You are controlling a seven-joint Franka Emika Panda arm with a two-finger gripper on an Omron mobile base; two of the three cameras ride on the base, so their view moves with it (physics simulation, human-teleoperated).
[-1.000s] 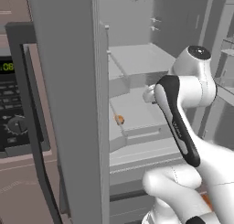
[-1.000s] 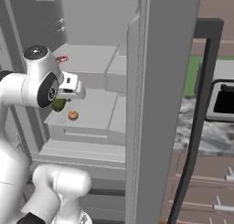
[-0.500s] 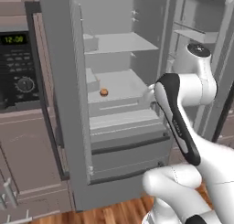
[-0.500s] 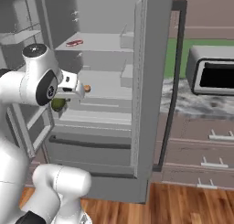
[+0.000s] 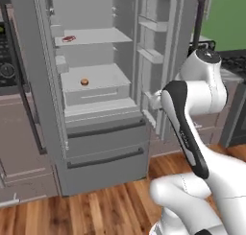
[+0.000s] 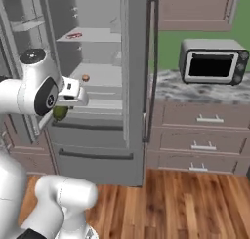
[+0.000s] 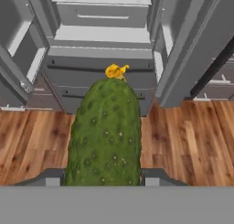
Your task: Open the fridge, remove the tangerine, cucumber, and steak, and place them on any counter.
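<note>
**pandafan:** So the end effector (image 7: 104, 179) is clamped on the bumpy dark green cucumber (image 7: 104, 131), which sticks straight out along the hand with its little yellow blossom end pointing away. In the right base view the cucumber (image 6: 60, 113) hangs under the wrist, out in front of the tall grey French-door fridge (image 5: 103, 147), whose doors are wide open.

**simkitchen_joe:** So that's the carry step, cucumber of three. What's left inside?

**pandafan:** The tiny round orange tangerine (image 5: 84, 81) sits on the middle shelf, and the flat red steak (image 5: 68, 38) is on the shelf above.

**simkitchen_joe:** Next move, I'd guess: swing right to the grey-and-white marbled stone counter (image 6: 171, 89), beside the silver toaster oven (image 6: 213, 61), and set the cucumber down on the bare stretch. The open fridge door stands between the arm and that counter, so the robot probably needs to get around it.
</note>
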